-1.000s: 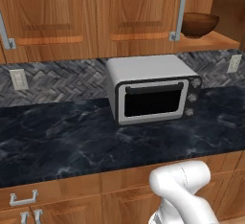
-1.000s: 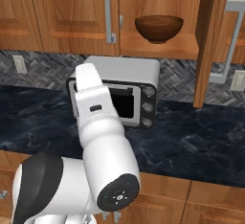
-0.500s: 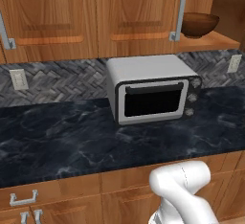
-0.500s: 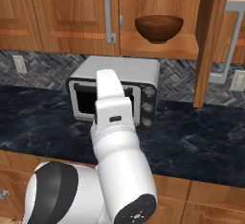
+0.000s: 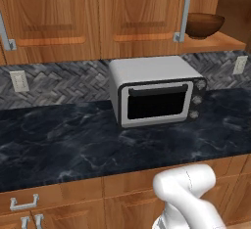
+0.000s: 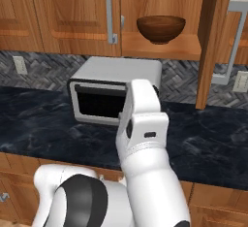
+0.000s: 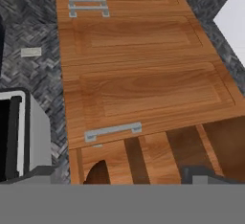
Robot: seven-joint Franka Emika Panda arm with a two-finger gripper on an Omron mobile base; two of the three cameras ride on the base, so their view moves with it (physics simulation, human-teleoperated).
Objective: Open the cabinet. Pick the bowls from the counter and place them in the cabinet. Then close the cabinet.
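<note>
Right base view: the cabinet (image 6: 164, 51) stands open, its right door (image 6: 209, 41) swung out, a dark brown bowl (image 6: 161, 28) on its shelf at 12 o'clock above the toaster oven (image 6: 114, 90) on the bench (image 6: 213, 138). The tool's jaws stand wide.

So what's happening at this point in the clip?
The white arm is raised in front of the toaster oven on the counter, carrying nothing. The cabinet above has its right door swung open, and the dark brown wooden bowl already sits on the shelf inside. The left door is shut. No other bowl can be seen on the visible stretch of counter, and the cabinet has yet to be closed.
</note>
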